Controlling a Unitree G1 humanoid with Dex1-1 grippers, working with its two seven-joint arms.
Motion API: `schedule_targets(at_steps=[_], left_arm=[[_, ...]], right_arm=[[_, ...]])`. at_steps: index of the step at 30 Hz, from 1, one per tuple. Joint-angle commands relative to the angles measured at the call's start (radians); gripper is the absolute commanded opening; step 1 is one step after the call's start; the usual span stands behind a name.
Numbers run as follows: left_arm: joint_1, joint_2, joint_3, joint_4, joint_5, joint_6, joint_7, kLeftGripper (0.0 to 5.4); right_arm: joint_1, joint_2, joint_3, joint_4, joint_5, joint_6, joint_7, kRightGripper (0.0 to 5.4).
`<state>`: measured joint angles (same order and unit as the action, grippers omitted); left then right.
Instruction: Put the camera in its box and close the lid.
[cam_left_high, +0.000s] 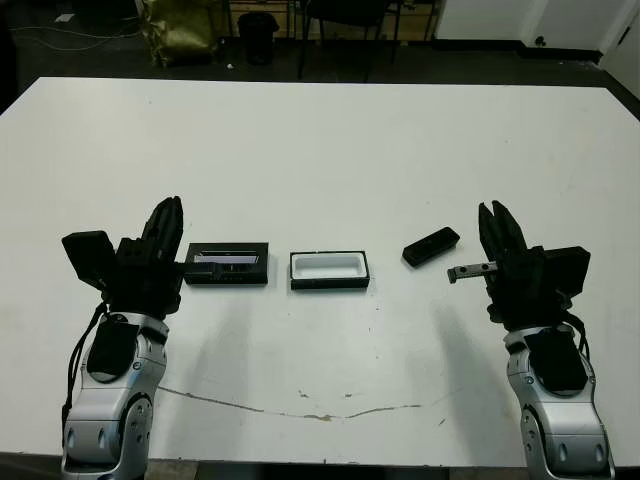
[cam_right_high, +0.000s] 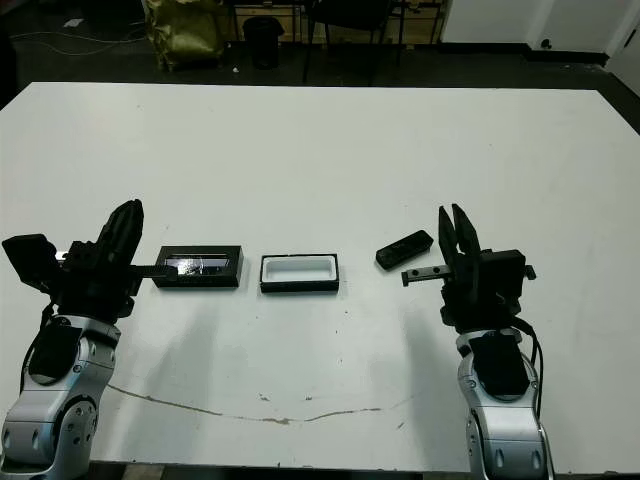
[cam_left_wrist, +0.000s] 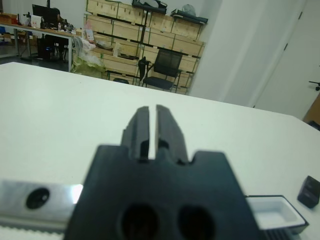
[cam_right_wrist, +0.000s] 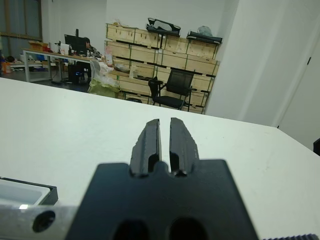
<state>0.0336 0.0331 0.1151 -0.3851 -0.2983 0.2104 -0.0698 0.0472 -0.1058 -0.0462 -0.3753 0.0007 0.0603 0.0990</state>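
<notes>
Left eye view shows the camera (cam_left_high: 431, 246) lying slantwise on the table right of the box (cam_left_high: 329, 270), so your right end effector (cam_left_high: 501, 222), clenched and empty, is nearest.

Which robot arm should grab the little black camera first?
The right arm, most likely. The camera lies on the table just beside the right claw, while the left claw is far off past the box, next to the lid. Neither claw holds anything.
</notes>
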Motion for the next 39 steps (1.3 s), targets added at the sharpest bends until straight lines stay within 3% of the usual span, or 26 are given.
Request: schedule_targets(at_steps=[1, 6, 15, 20, 23, 26, 30, 34, 39], left_arm=[[0.005, -0.002, -0.005, 0.024, 0.003, 0.006, -0.002, 0.04], [0.003, -0.001, -0.021, 0.021, 0.006, 0.010, -0.001, 0.04], [0.008, 0.001, -0.028, 0.019, 0.013, 0.016, 0.006, 0.04], [0.006, -0.004, -0.036, 0.020, 0.011, 0.014, 0.005, 0.04], [0.003, 0.000, -0.037, 0.023, 0.017, 0.004, 0.001, 0.04], [0.001, 0.001, -0.032, 0.018, 0.008, 0.019, 0.004, 0.04], [0.000, 0.003, -0.034, 0.014, 0.010, 0.023, 0.005, 0.04], [0.000, 0.001, -0.037, 0.005, 0.013, 0.030, 0.011, 0.04], [0.005, 0.008, -0.033, 0.009, 0.021, 0.018, 0.006, 0.04]], right_arm=[[0.008, -0.009, 0.000, 0.015, 0.005, -0.002, 0.007, 0.00], [0.012, -0.016, -0.006, 0.033, 0.022, -0.032, 0.032, 0.00], [-0.032, -0.060, -0.024, 0.017, 0.021, 0.046, 0.052, 0.00], [-0.170, -0.184, -0.092, 0.065, 0.049, 0.141, 0.121, 0.00], [-0.294, -0.309, -0.101, 0.140, 0.036, 0.208, 0.202, 0.00], [-0.436, -0.439, -0.061, 0.290, 0.022, 0.172, 0.341, 0.00], [-0.629, -0.527, 0.038, 0.496, -0.041, 0.077, 0.474, 0.00], [-0.770, -0.561, 0.133, 0.639, -0.127, 0.003, 0.548, 0.00], [-0.900, -0.557, 0.237, 0.807, -0.226, -0.066, 0.607, 0.00]])
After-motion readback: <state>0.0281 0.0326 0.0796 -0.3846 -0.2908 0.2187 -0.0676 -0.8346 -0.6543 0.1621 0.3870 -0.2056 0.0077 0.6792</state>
